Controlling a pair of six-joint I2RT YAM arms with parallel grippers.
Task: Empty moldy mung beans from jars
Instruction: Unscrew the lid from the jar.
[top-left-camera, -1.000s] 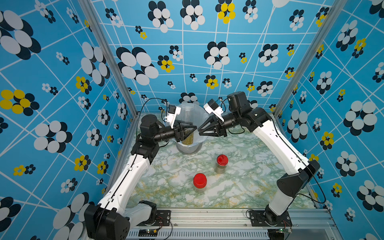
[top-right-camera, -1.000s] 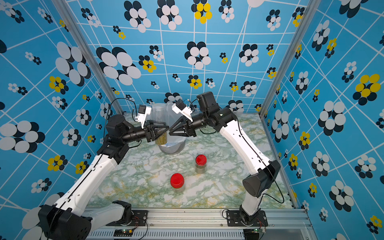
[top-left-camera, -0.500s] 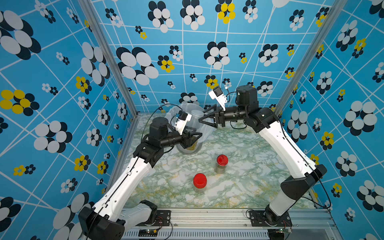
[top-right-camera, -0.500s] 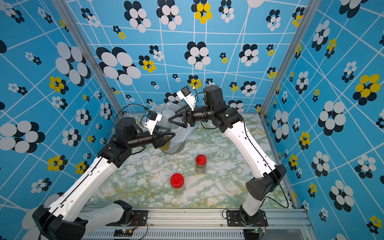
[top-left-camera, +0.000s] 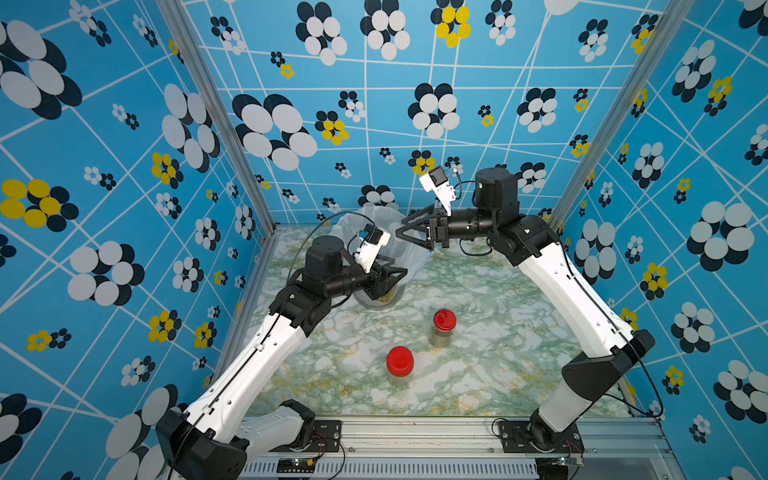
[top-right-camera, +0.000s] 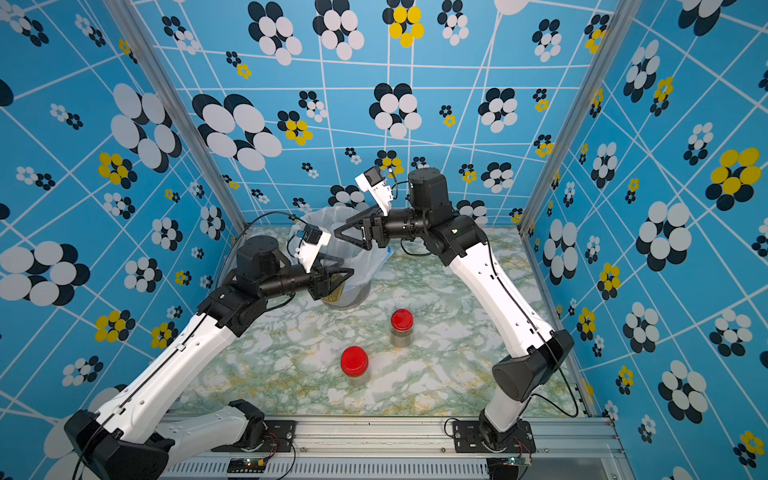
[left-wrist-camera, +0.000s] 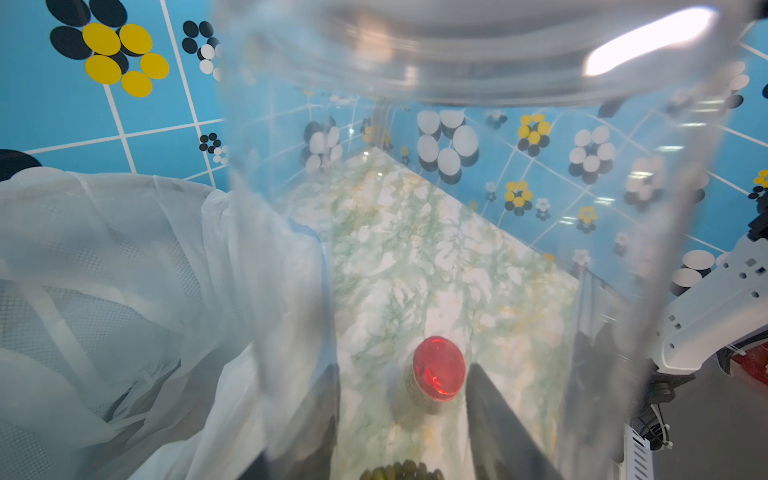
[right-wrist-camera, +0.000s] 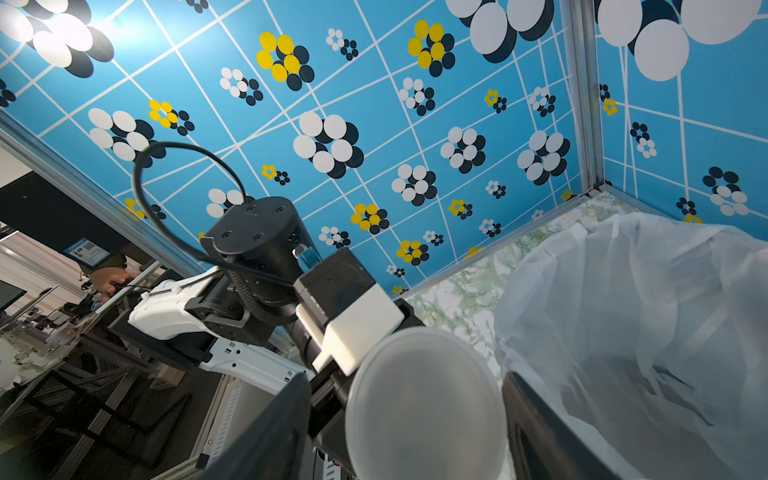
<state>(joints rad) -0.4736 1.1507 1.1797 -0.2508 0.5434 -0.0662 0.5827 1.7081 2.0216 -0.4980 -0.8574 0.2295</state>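
- The mung beans (left-wrist-camera: 401, 471) lie in a shallow layer at the lower end of the tall jar (left-wrist-camera: 457, 187), which is held just beside the bin (right-wrist-camera: 623, 311). I judge none poured yet.
- The left gripper (top-left-camera: 398, 267) is clamped on the tall jar's body.
- Change: a second ago both grippers were close together below the jar's top. The right gripper (top-left-camera: 397, 234) is now raised to the jar's top.
- The white lid (right-wrist-camera: 424, 407) sits between its parted jaws. A gap shows beside one finger, so I judge the lid not yet pinched.
- Consequence: the tall jar is still capped, and gripping its lid appears to be next.
- Count: three jars. One is in hand; the farther jar (top-left-camera: 444, 328) and the nearer jar (top-left-camera: 400, 365) stand red-capped and apart on the table (top-left-camera: 498, 353). There is one white lid, on the jar in hand, and one bin.
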